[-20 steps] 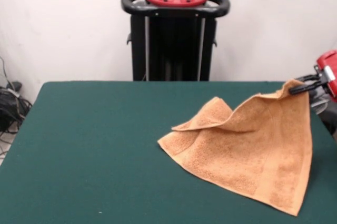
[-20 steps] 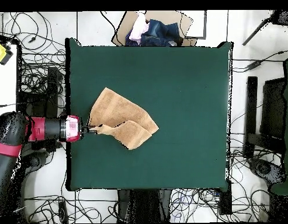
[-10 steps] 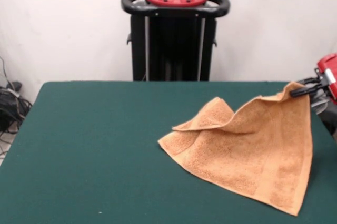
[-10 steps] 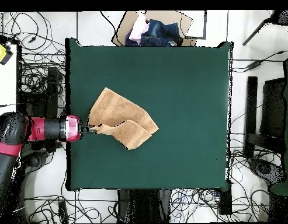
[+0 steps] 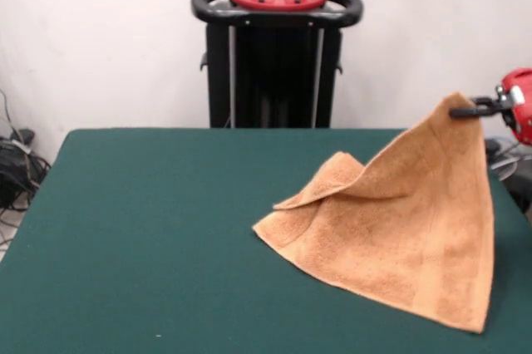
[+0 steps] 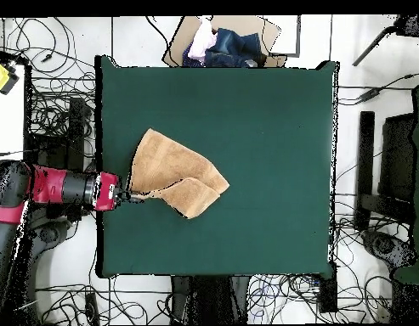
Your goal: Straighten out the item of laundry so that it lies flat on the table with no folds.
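Observation:
The orange-tan towel (image 5: pixel 403 229) hangs like a tent on the right part of the dark green table (image 5: pixel 150 246). One corner is lifted high, and my gripper (image 5: pixel 462 110) is shut on that corner at the right edge of the front view. The towel's lower edge and left corner rest on the table, and a fold lies across its far side. From overhead, the towel (image 6: pixel 174 174) sits near the table's left edge (image 6: pixel 102 127), with the gripper (image 6: pixel 127 196) pinching its corner just inside that edge.
A pile of clothes in a cardboard box (image 6: pixel 221 44) lies beyond the table's top edge in the overhead view. Cables cover the floor all round. A black stand (image 6: pixel 365 170) is at the right.
The gripper has risen with the towel corner, so the cloth now hangs taller and steeper. The towel's body on the table has barely shifted.

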Controlling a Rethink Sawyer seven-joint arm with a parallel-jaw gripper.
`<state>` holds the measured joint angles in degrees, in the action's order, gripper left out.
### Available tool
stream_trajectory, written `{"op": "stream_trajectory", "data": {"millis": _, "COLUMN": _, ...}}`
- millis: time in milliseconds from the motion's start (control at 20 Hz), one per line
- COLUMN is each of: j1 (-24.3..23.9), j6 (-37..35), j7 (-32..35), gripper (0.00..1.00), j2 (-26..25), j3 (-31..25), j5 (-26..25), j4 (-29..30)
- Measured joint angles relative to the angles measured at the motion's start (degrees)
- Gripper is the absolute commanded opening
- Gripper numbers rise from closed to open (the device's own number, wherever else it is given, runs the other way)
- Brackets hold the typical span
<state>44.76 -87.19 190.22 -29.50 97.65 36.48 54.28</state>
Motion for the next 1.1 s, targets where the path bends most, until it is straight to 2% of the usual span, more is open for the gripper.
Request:
{"op": "stream_trajectory", "data": {"millis": 150, "j1": -0.2, "j6": -4.3, "j7": 10.3, "gripper": 0.00, "j2": -2.6, "j3": 3.2, "j5": 0.0, "j4": 0.0}}
{"op": "stream_trajectory", "data": {"millis": 500, "j1": 1.5, "j6": -2.3, "j7": 26.8, "gripper": 0.00, "j2": -5.6, "j3": 4.2, "j5": -0.7, "j4": 0.8}}
{"op": "stream_trajectory", "data": {"millis": 1100, "j1": 2.7, "j6": 1.9, "j7": 29.3, "gripper": 0.00, "j2": -4.3, "j3": 4.2, "j5": -0.4, "j4": 1.6}}
